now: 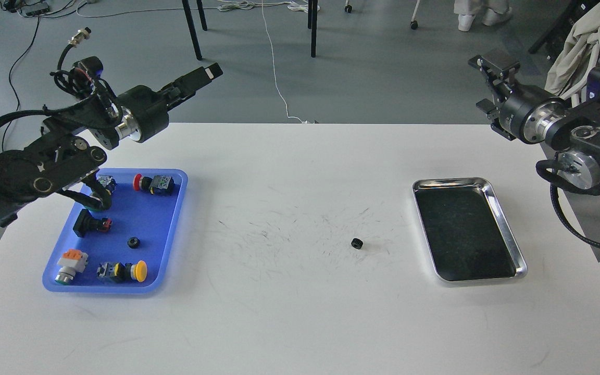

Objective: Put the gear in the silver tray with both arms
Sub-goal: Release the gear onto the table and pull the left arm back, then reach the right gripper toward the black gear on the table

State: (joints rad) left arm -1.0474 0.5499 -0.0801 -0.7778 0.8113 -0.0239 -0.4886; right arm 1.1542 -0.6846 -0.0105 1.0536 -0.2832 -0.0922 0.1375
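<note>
**White table, grey floor: gear lies short of the tray**

Grey flooring runs behind a white table (pixel 289 312) whose middle is scuffed with fine dark marks. Chair legs (pixel 194 28) and loose cables (pixel 11 104) cross the floor. On the bare top a small black gear (pixel 357 242) lies near the silver tray (pixel 508 232), apart from it on its left. At far left sits a blue tray (pixel 162 245) of push-buttons. Left gripper (pixel 203 75) hangs raised beyond the table's far edge, holding nothing; its finger gap cannot be told. Right gripper (pixel 495 65), raised at far right, is wide open and empty.
</note>
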